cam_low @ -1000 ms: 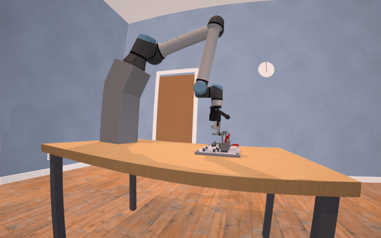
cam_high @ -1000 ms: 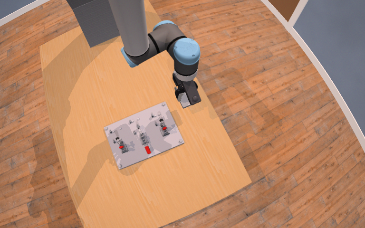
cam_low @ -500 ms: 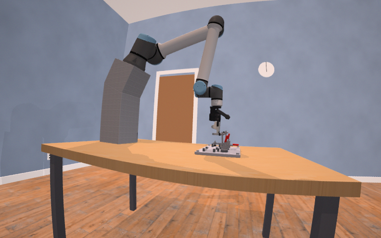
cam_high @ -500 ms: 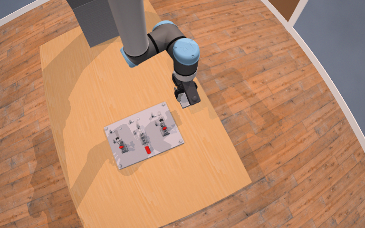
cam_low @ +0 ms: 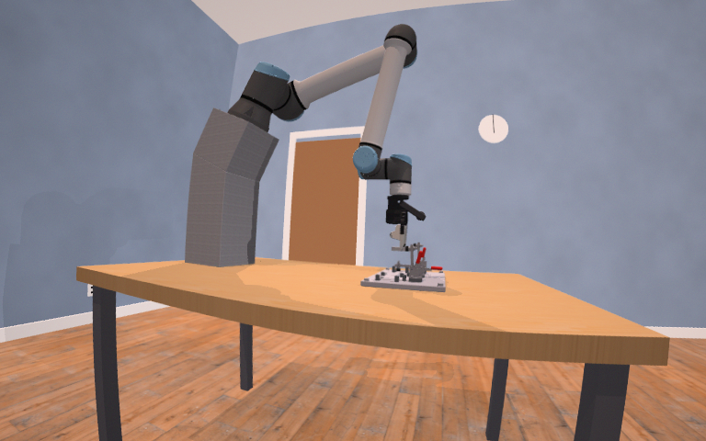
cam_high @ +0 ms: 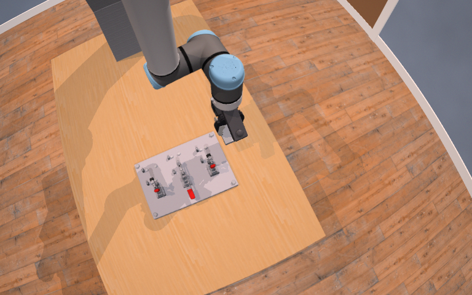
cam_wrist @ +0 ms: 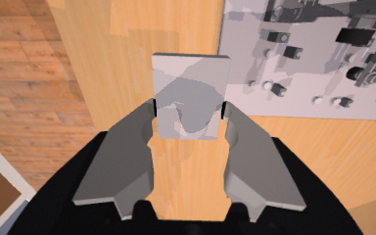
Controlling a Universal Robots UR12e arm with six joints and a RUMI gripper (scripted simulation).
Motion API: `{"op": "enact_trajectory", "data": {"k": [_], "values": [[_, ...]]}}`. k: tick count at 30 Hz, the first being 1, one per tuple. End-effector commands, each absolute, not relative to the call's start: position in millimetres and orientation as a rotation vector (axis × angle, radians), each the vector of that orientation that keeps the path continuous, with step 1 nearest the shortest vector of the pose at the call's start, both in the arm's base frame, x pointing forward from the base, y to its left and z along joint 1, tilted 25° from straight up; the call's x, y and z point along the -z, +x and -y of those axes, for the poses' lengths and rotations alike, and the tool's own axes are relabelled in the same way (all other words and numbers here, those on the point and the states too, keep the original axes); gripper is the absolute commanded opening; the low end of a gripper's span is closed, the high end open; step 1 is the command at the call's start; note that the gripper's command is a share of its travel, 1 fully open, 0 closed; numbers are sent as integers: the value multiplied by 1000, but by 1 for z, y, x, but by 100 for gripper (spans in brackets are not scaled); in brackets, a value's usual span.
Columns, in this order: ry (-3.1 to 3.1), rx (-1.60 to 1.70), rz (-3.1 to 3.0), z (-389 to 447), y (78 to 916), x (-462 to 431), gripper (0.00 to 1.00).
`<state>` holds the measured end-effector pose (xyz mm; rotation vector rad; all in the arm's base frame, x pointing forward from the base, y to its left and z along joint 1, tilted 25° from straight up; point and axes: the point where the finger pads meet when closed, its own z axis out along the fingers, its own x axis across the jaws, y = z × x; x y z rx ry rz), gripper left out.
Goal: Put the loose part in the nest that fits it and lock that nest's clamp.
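Gripper [cam_high: 227, 139] [cam_low: 399, 248] [cam_wrist: 189, 101] in the top view is at the far corner of the fixture plate [cam_high: 166, 204] [cam_low: 403, 287] [cam_wrist: 294, 105], just off its edge. Pale flat part [cam_high: 227, 134] [cam_low: 398, 249] [cam_wrist: 190, 93] shows under the dark gripper body, near the plate corner, outside all nests. Three clamps on the plate: middle clamp [cam_high: 185, 177] has its red handle [cam_high: 190, 193] [cam_low: 436, 268] laid out toward the plate's long edge; left-of-picture clamp [cam_high: 160, 187] and right-of-picture clamp [cam_high: 209, 166] show only small red handle ends. Plate lies flat on the wooden table [cam_high: 222, 243] [cam_low: 312, 306] [cam_wrist: 191, 196], bolts at its corners.

Exterior view: arm [cam_low: 385, 93] reaches out from grey pedestal [cam_low: 205, 208], gripper pointing down. Part is level, held up above the table, behind or beside the clamps; exact gap can't be told. Red handles stand up next to it in the picture, one other lies flat.

Wrist view: fingers closed on the part, one pad at each long side, part roughly rectangular, broad face toward camera. Plate with small dark blocks and round pale pads sits off to picture right. Part not seated, clamp on it not locked.
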<state>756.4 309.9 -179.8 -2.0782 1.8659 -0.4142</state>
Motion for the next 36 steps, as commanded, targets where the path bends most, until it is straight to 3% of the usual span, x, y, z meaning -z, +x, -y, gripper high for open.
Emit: {"op": "enact_trajectory", "data": {"k": [1, 36], "values": [[-2078, 414, -1864, -281, 760, 180, 0], [-2078, 414, -1864, -29, 792, 185, 0]]}}
